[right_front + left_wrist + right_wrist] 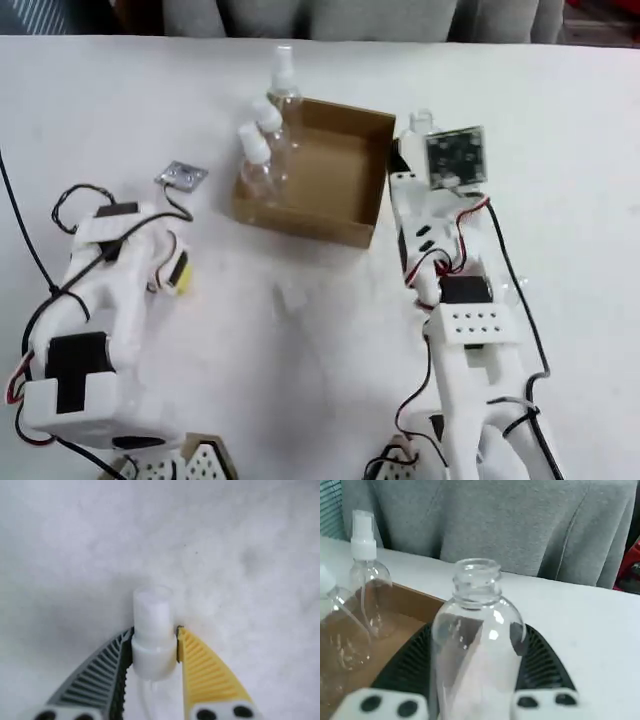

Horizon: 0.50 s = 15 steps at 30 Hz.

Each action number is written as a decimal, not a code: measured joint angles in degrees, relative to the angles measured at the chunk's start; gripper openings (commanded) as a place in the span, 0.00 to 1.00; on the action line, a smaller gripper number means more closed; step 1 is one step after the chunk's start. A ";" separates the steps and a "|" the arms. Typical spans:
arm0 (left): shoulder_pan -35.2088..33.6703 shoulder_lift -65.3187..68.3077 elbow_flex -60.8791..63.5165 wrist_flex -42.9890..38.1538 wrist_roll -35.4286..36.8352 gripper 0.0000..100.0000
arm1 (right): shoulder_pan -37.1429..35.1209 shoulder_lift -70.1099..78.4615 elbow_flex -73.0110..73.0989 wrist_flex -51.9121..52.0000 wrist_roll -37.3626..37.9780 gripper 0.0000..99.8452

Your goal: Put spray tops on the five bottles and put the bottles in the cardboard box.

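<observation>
My left gripper (152,636) is shut on a white spray top (151,625), held between the grey and yellow fingers low over the table; it sits at the left in the high view (177,272). My right gripper (476,630) is shut on a clear bottle (475,645) with a bare open neck, upright just right of the cardboard box (330,175). The same bottle (420,123) shows at the box's far right corner. Three clear bottles with spray tops (262,140) stand along the box's left side, apparently inside it.
The small shiny square board of my left wrist camera is above the white table left of the box. A faint clear piece (290,297) lies in front of the box. Cables trail by both arms. Grey cloth-covered seating stands behind the far edge (520,525).
</observation>
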 measured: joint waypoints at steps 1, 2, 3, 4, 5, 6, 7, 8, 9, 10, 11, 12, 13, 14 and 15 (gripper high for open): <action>0.00 0.00 0.00 0.00 0.00 0.02 | 0.09 -0.53 0.09 -0.09 -2.20 0.02; 0.00 0.00 0.00 0.00 0.00 0.02 | 0.09 -1.23 0.09 -0.09 -4.22 0.02; 0.00 0.00 0.00 0.00 0.00 0.02 | 0.09 -2.20 0.09 -0.09 -6.07 0.02; 0.00 0.00 0.00 0.00 0.00 0.02 | -0.09 -3.34 0.09 0.79 -7.74 0.02; 0.00 0.00 0.00 0.00 0.00 0.02 | -0.79 -4.66 0.09 2.20 -9.41 0.02; 0.00 0.00 0.00 0.00 -0.18 0.02 | -1.85 -6.15 0.09 4.13 -10.90 0.02; 0.00 0.00 0.00 0.00 -0.18 0.02 | -3.25 -7.82 0.09 6.42 -12.40 0.02; 0.00 0.00 0.00 0.00 -0.18 0.02 | -4.75 -9.76 0.09 8.97 -13.89 0.02; 0.00 0.00 0.00 0.00 -0.18 0.02 | -6.42 -11.78 0.09 11.69 -15.38 0.02; 0.00 0.00 0.00 0.00 -0.18 0.02 | -8.09 -13.98 0.35 14.15 -16.62 0.02; 0.00 0.00 0.00 0.00 -0.18 0.02 | -9.85 -16.26 1.23 16.09 -17.32 0.02; 0.00 0.00 0.00 0.00 -0.18 0.02 | -11.60 -18.37 2.37 17.05 -17.76 0.02; 0.00 0.00 0.00 0.00 -0.18 0.02 | -13.36 -20.40 3.87 17.49 -17.93 0.02; 0.00 0.00 0.00 0.00 -0.18 0.02 | -14.86 -22.33 5.45 17.58 -18.11 0.02; 0.00 -0.35 0.00 0.00 0.26 0.02 | -16.26 -24.09 7.21 17.58 -18.29 0.02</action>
